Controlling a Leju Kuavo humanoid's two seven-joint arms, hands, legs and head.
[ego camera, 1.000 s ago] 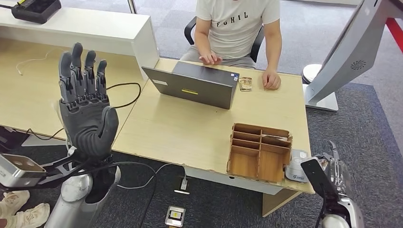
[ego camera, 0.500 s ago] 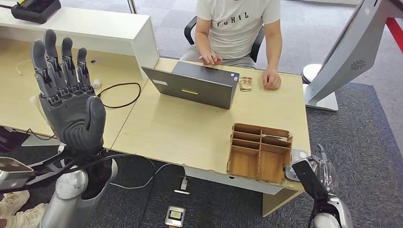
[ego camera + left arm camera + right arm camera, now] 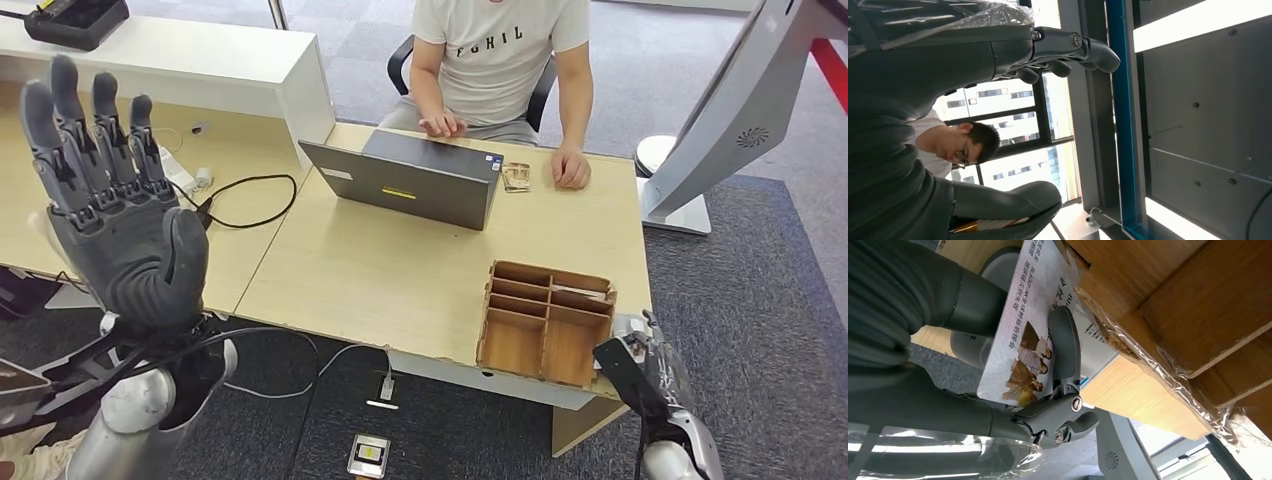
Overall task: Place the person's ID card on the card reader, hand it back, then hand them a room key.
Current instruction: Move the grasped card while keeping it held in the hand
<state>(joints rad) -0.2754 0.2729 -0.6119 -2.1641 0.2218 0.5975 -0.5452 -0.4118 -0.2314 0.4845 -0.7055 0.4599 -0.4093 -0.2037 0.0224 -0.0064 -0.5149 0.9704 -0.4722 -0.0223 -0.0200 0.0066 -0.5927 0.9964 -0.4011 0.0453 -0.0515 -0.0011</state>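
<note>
- At the lower right of the head view, my right hand sits just beside the wooden organizer, at the near corner of the table. In the right wrist view the card is pinched flat between thumb and a finger.
- Under that hand I see a white device, which I take to be the card reader. The card hangs close over it, but I cannot tell whether they touch.
- Main risk, as I judge it: the card's far edge lies right against the organizer's plastic-wrapped corner. Any drift that way could snag the card and lever it out of the pinch.
- The grip covers only a narrow strip of the card, so a bump could let it slide off toward the floor.
- At the upper left of the head view, my left hand is raised with palm facing the head camera and fingers spread, holding nothing, well apart from the laptop.
- Across the table, the person has both hands near the laptop. A small item lies beside one of them; I cannot tell what it is.
</note>
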